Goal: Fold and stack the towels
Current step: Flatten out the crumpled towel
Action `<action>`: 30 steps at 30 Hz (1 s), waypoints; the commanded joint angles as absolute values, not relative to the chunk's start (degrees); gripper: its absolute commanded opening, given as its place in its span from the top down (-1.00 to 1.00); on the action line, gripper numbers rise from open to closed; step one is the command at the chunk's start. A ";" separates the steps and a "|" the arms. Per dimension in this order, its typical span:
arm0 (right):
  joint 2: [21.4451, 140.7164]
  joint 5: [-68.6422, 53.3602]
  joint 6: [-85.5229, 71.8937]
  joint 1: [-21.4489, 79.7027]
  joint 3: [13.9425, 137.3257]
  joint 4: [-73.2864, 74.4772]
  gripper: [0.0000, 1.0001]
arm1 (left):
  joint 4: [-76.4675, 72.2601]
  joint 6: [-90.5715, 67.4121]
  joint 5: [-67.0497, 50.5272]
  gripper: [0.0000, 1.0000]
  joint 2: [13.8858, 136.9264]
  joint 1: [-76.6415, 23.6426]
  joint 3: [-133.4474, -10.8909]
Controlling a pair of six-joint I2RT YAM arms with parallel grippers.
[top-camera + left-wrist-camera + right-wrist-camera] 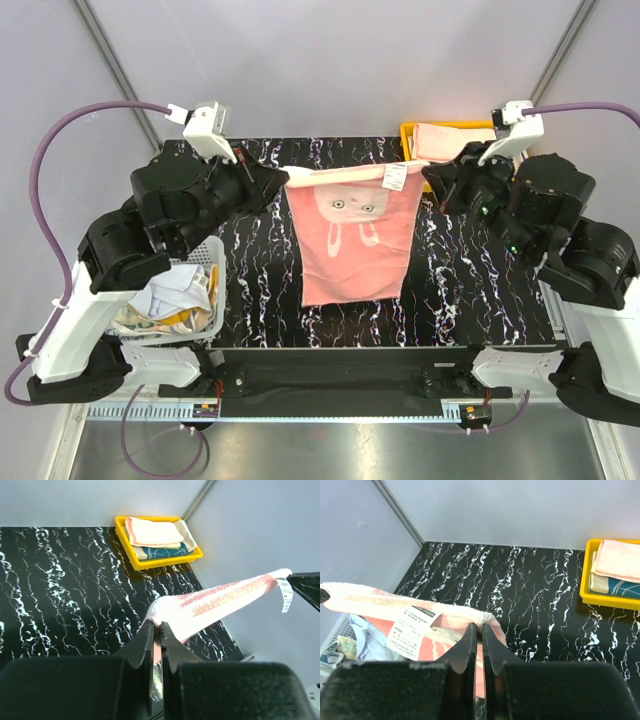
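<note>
A pink towel (352, 245) with a printed bunny face hangs stretched between both arms above the black marbled table (460, 290), its lower edge clear of the tabletop. My left gripper (282, 178) is shut on the pink towel's top left corner (159, 611). My right gripper (428, 172) is shut on the top right corner (481, 618), next to a white care label (412, 630). The towel's upper hem (225, 597) runs taut between the two grips. Folded towels (445, 140), pale pink over teal, lie stacked in the yellow tray (408, 135) at the back right.
A white mesh basket (205, 320) at the left holds several crumpled cloths (175, 295). The yellow tray (150, 560) stands against the back wall near the right corner. Grey walls enclose the table on three sides.
</note>
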State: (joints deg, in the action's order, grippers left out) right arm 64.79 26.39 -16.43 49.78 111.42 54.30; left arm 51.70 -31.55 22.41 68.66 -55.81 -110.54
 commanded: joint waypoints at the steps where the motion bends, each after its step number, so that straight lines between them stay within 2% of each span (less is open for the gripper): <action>1: 66.79 29.00 -14.15 49.66 111.63 55.20 1.00 | 51.85 -31.37 28.12 1.00 69.95 -55.11 -111.36; 4: 69.43 29.45 -12.49 48.44 108.30 52.04 1.00 | 50.38 -34.18 22.62 1.00 71.63 -48.28 -106.21; 5: 70.39 27.53 -12.22 46.77 107.59 51.25 1.00 | 48.97 -35.06 20.24 1.00 71.89 -43.12 -103.56; 6: 72.49 20.03 -12.30 39.80 106.80 48.98 1.00 | 47.21 -36.11 17.43 1.00 72.68 -40.98 -101.27; 8: 76.61 10.17 -13.79 32.82 104.77 46.16 1.00 | 43.08 -37.35 14.52 1.00 75.22 -35.61 -97.48; 10: 80.75 4.33 -14.85 25.77 103.98 42.55 1.00 | 39.84 -37.35 11.87 1.00 80.82 -33.06 -97.21; 16: 99.73 -4.30 -17.93 17.15 107.04 34.46 1.00 | 33.32 -37.00 6.86 1.00 98.33 -23.92 -104.84; 19: 108.35 -4.22 -19.07 15.39 113.79 33.57 1.00 | 30.50 -37.53 1.25 1.00 106.85 -19.53 -111.07; 24: 120.75 -5.62 -19.51 14.76 127.85 39.62 1.00 | 33.48 -35.07 -4.39 1.00 119.35 -18.02 -121.37; 30: 121.99 -7.47 -20.47 14.59 123.77 38.59 1.00 | 30.25 -35.07 -6.23 1.00 119.45 -17.40 -114.80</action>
State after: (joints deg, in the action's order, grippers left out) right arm 123.72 -6.09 -19.55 15.18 123.83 39.29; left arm 34.04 -36.21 -3.46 121.25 -17.74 -116.05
